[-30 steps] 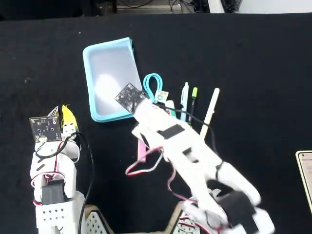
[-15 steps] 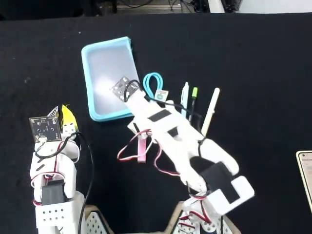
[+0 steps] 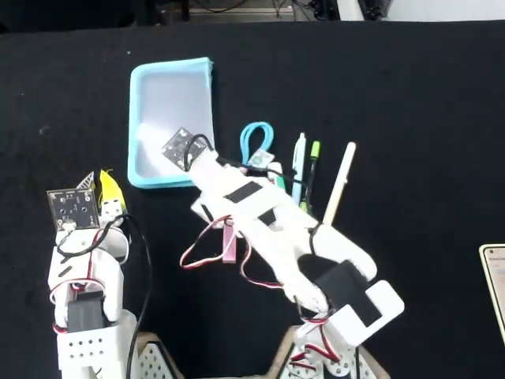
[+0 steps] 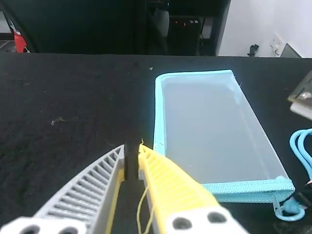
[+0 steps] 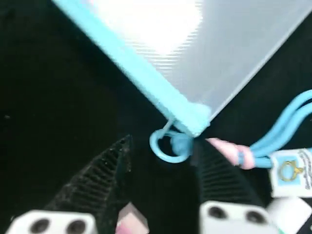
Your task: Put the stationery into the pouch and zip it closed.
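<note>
Jaws on the right gripper (image 5: 163, 147) are standing wide; we're seeing them straddling the zipper pull (image 5: 168, 145) at the pouch (image 5: 234, 44) corner, not touching it. A looped blue cord is lying just beside it. Left gripper (image 4: 131, 155) is sitting nearly closed, holding nothing, with the pouch just ahead.

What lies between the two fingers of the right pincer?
The zipper's blue ring pull, at the pouch corner, ungripped; the right wrist view shows it.

Right arm (image 3: 260, 225) across pouch's (image 3: 167, 99) near right corner, looped blue cord and pens (image 3: 299, 158) close along that side, left gripper (image 3: 100, 175) near the other corner, table (image 3: 379, 87) open beyond.
</note>
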Controlling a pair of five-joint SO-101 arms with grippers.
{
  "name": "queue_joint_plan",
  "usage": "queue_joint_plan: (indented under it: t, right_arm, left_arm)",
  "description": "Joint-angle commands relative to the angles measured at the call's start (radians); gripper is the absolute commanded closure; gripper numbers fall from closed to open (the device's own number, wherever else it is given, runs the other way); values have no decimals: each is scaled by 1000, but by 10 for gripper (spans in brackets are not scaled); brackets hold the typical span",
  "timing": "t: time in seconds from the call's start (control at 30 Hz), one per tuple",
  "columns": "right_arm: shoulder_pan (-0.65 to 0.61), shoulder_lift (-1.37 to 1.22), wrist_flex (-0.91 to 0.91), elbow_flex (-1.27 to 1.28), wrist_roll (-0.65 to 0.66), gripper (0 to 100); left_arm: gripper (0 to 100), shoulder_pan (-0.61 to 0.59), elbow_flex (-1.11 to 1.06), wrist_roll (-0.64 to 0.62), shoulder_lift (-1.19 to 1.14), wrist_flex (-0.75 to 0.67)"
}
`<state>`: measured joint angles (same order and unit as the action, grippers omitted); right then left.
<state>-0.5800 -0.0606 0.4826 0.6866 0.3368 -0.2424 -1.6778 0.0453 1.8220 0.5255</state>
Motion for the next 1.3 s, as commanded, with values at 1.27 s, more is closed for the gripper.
queue_joint_plan:
  t: [1.27]
  right_arm:
    - [158, -197, 284, -318, 908, 741]
  left_arm:
    - [939, -1, -21, -2, 6, 5]
